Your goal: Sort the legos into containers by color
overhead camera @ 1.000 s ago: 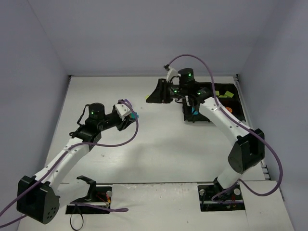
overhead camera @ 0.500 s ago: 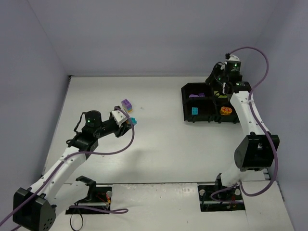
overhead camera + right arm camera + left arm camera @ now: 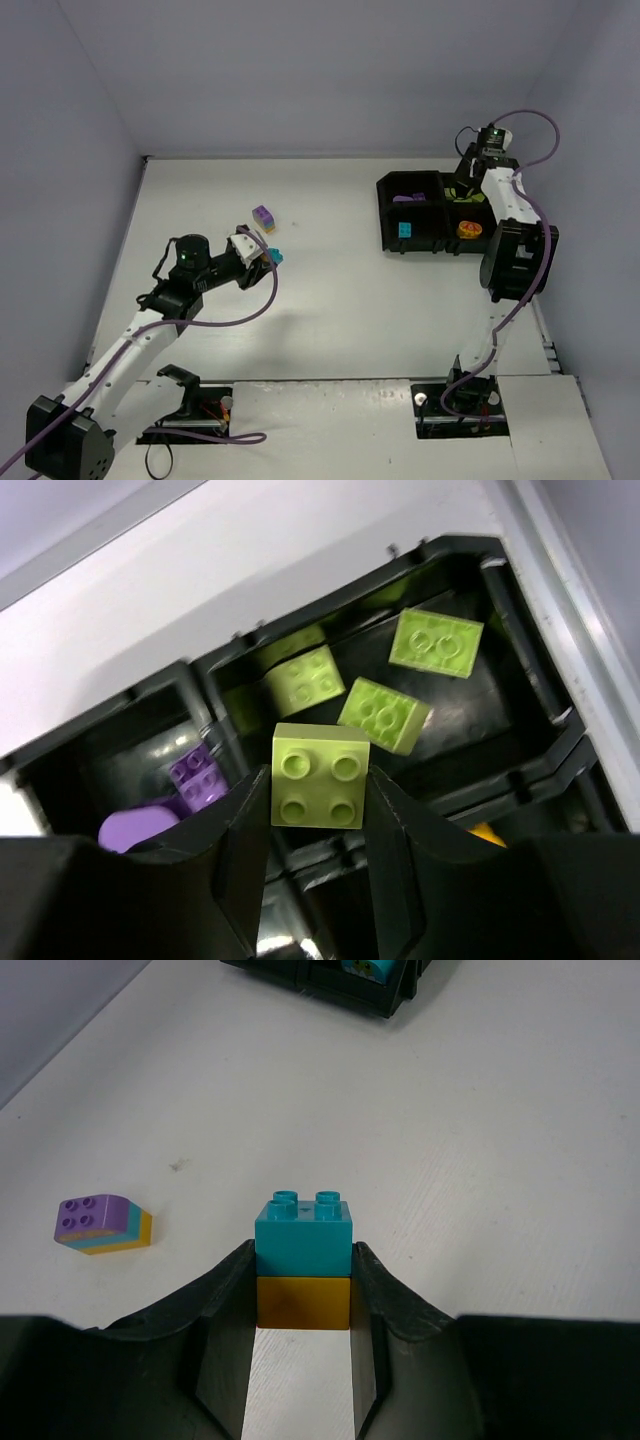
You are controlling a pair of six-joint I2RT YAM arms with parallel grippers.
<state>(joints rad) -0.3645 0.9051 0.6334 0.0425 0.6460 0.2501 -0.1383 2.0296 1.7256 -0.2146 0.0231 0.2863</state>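
My left gripper (image 3: 304, 1290) is shut on a cyan brick stacked on an orange brick (image 3: 304, 1260), held low over the table; the pair shows in the top view (image 3: 274, 257). A purple, cyan and orange stack (image 3: 103, 1224) lies behind it, also in the top view (image 3: 263, 217). My right gripper (image 3: 318, 800) is shut on a lime green brick (image 3: 320, 775) above the black four-compartment tray (image 3: 385, 215), in the top view (image 3: 465, 185). Under it lie three lime bricks (image 3: 384, 715) in one compartment and purple bricks (image 3: 196, 778) in another. A cyan brick (image 3: 405, 229) and an orange brick (image 3: 468, 230) lie in the near compartments.
The tray (image 3: 560, 735) stands at the back right, close to the table's right edge and wall. The arm bases and cables sit at the near edge.
My right arm swung right from the table's middle back to above the tray's far right compartment. My left gripper drew back and down a little with its stack.
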